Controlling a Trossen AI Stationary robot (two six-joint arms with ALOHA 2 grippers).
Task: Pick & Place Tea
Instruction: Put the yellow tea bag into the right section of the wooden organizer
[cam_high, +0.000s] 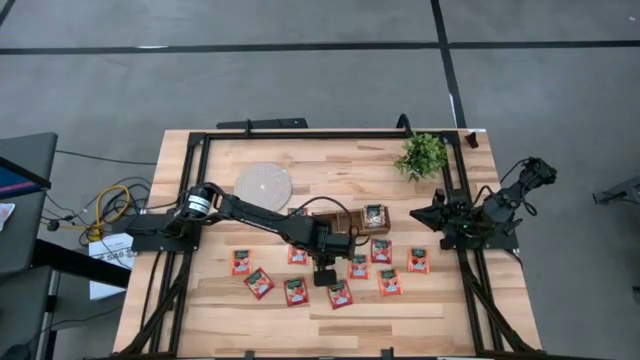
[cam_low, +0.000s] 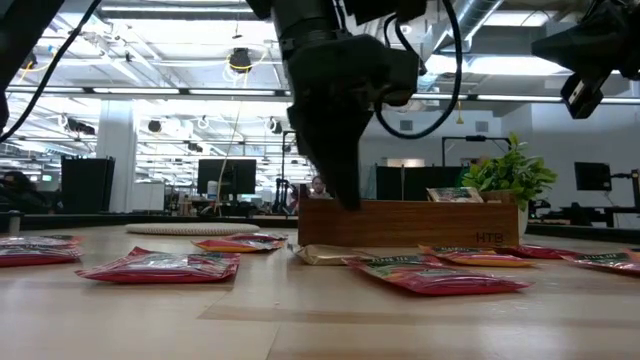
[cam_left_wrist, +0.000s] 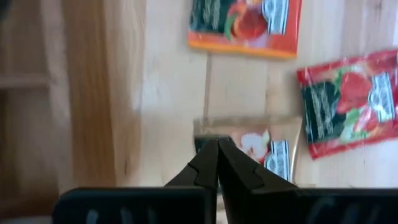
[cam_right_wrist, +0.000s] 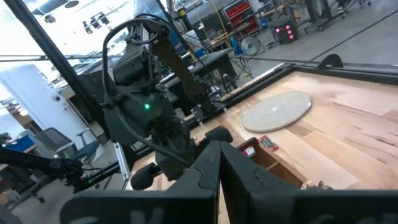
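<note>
Several small red tea sachets (cam_high: 381, 250) lie flat on the wooden table in front of the brown wooden tray (cam_high: 345, 218). One more sachet (cam_high: 374, 214) stands in the tray's right compartment. My left gripper (cam_left_wrist: 217, 142) points steeply down just in front of the tray, its fingers shut. In the low view its tips (cam_low: 347, 203) hang above a pale beige sachet (cam_low: 330, 256), which lies flat on the table. Nothing shows between the fingers. My right gripper (cam_right_wrist: 217, 144) waits shut at the table's right edge (cam_high: 425, 214).
A round white disc (cam_high: 263, 183) lies at the back left of the table. A small green plant (cam_high: 422, 155) stands at the back right. A black frame (cam_high: 300, 133) runs around the table. More red sachets (cam_left_wrist: 351, 99) lie close around the beige one.
</note>
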